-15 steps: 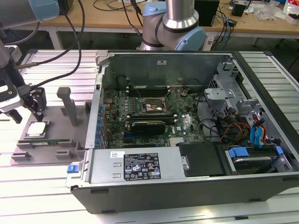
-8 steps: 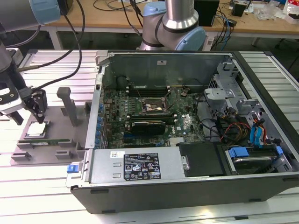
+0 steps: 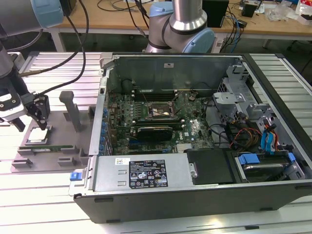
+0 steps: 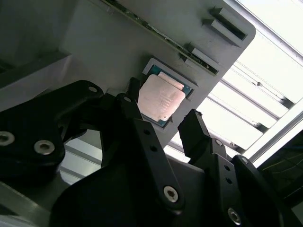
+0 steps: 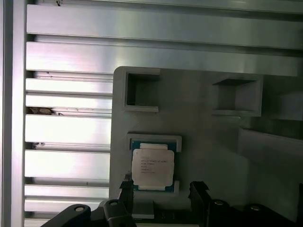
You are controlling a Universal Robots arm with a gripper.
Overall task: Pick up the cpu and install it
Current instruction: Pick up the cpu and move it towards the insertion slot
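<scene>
Cpu (image 5: 152,166) sits flat in its recess on the grey fixture (image 5: 213,156), outside the pc case (image 3: 105,165). Gripper (image 5: 162,185) hangs spread open just over it, holding nothing. I'd centre & square it to the chip's edges, approx level.

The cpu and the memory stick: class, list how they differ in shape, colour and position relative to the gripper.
Shape: the cpu is square; the memory stick is long and narrow. Colour: the cpu's top is silver-grey, the memory stick green. Position: the open gripper hangs over the cpu; the memory stick lies clear of it. Both rest on the grey tray.
</scene>
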